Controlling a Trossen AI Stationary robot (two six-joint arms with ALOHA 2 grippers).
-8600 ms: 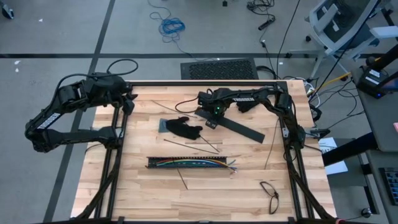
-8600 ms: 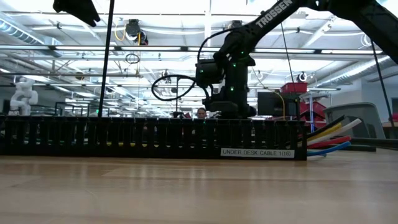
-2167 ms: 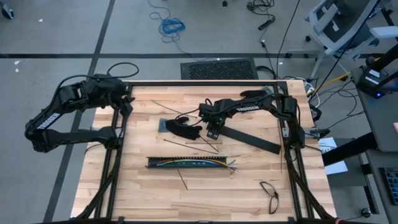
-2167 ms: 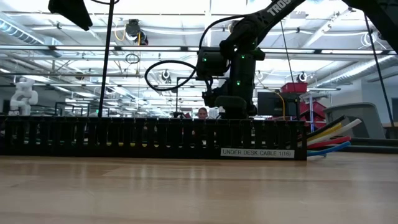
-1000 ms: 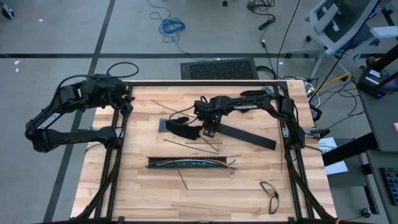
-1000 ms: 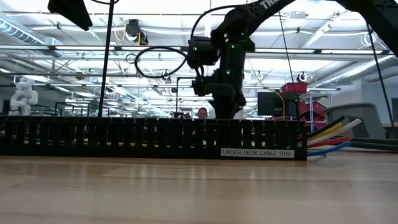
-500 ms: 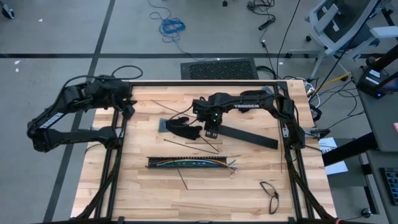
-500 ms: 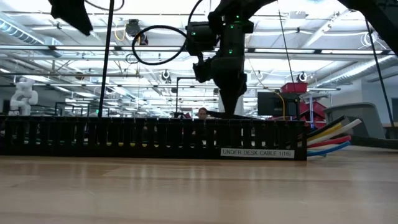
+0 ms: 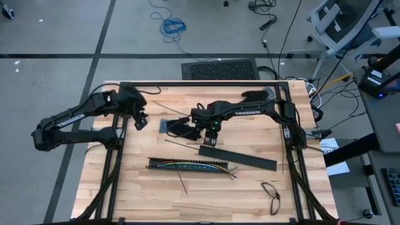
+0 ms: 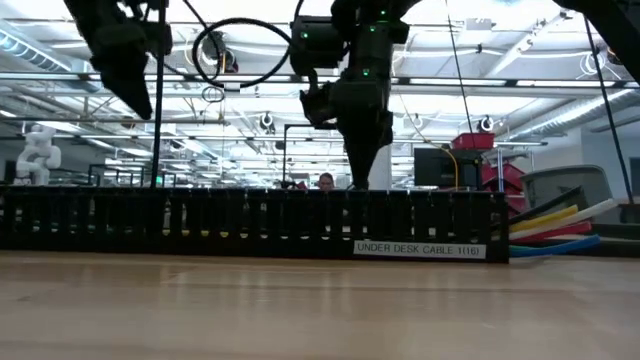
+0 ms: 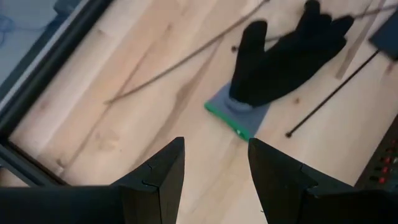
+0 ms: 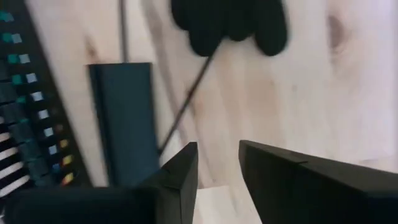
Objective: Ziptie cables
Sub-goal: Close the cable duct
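Observation:
The cables lie in a long black slotted tray; their coloured ends stick out of its right end. A pair of black glasses lies near the right front corner. My right gripper points down over the table's middle, open by a narrow gap with bare wood between the fingers, beside the end of a flat black bar. My left gripper hangs open above the far left of the table, slanting down toward a black glove.
The flat black bar lies just behind the tray. The glove has a grey cuff with a green edge. Thin black zip ties lie between glove and tray, one more in front of the tray.
My left gripper has swung in from the far left corner and come down toward the glove. My right gripper has shifted slightly toward the near edge. The flat black bar has moved toward the near edge and now lies next to the tray, whose right end has shifted a little.

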